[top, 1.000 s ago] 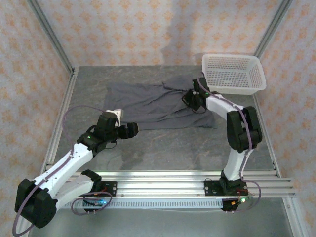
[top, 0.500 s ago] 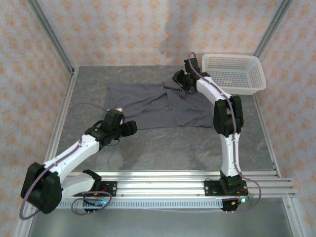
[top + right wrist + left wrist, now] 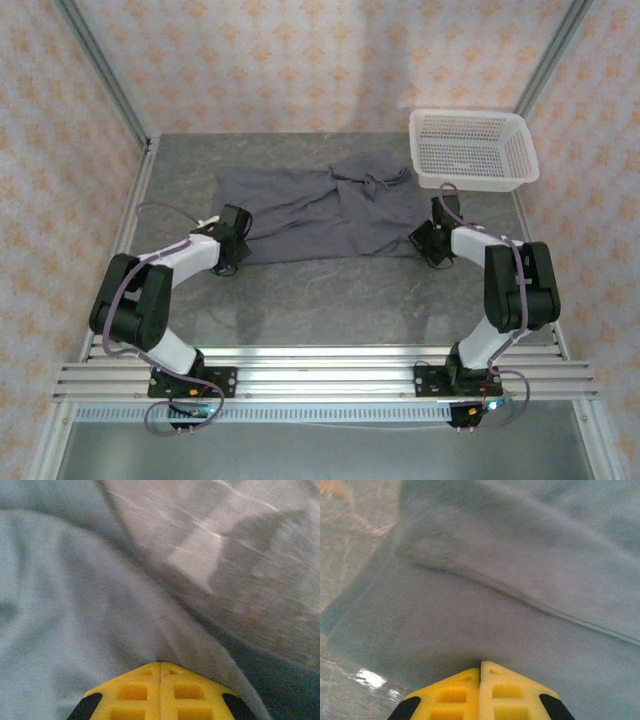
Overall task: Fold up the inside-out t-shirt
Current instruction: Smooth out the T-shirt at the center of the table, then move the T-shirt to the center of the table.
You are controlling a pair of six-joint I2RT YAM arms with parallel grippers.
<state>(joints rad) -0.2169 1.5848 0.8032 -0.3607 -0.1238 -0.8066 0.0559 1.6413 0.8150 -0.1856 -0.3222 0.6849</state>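
So the t-shirt (image 3: 320, 210) is lying spread out flat-ish across the far half of the counter (image 3: 340, 290), running left to right, with a bunched-up wrinkly bit near its far edge, just beside the basket (image 3: 470, 150) that sits in the far right corner. The left end effector (image 3: 238, 232) is down at the shirt's near left corner and the right end effector (image 3: 424, 244) is down at the near right corner. In the left wrist view the yellow fingers (image 3: 455, 695) are pressed tight together, tips right at the cloth (image 3: 520, 580). Same deal in the right wrist view: fingers (image 3: 190, 695) closed with no gap, sitting on the shirt's edge (image 3: 75, 620) with bare counter off to the right. Can't tell if either one actually has cloth pinched.
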